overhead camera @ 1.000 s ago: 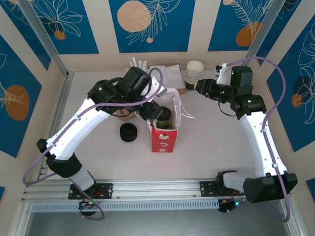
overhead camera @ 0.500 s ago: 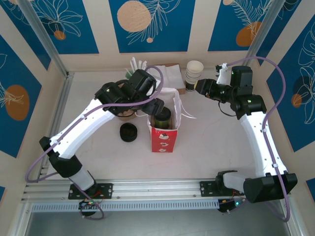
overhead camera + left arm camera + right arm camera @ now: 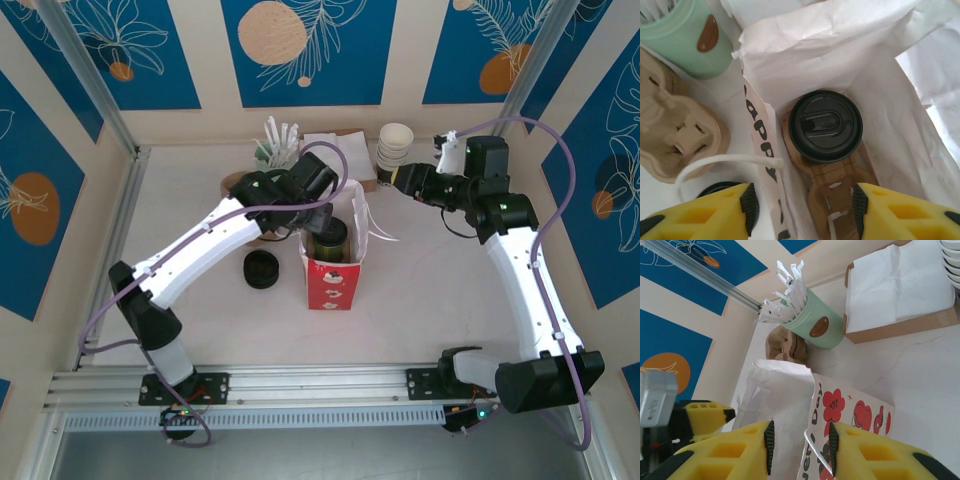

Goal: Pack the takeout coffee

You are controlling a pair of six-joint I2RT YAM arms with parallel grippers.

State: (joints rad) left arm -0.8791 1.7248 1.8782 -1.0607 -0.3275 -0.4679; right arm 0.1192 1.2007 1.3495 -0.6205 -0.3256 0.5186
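The takeout coffee (image 3: 826, 126) stands upright inside the red paper bag (image 3: 840, 45), on a brown carrier (image 3: 832, 185) at the bottom. The left gripper (image 3: 803, 202) hangs over the bag's mouth, fingers spread and gripping nothing. The right gripper (image 3: 800, 440) sits beyond the bag to its right, fingers partly apart and empty.

A red paper bag (image 3: 330, 285) stands open. Left of it lies a black disc (image 3: 262, 269); behind it sit a mint-green cup of white sticks (image 3: 268, 150), a napkin box (image 3: 350, 152) and stacked white cups (image 3: 394, 150).
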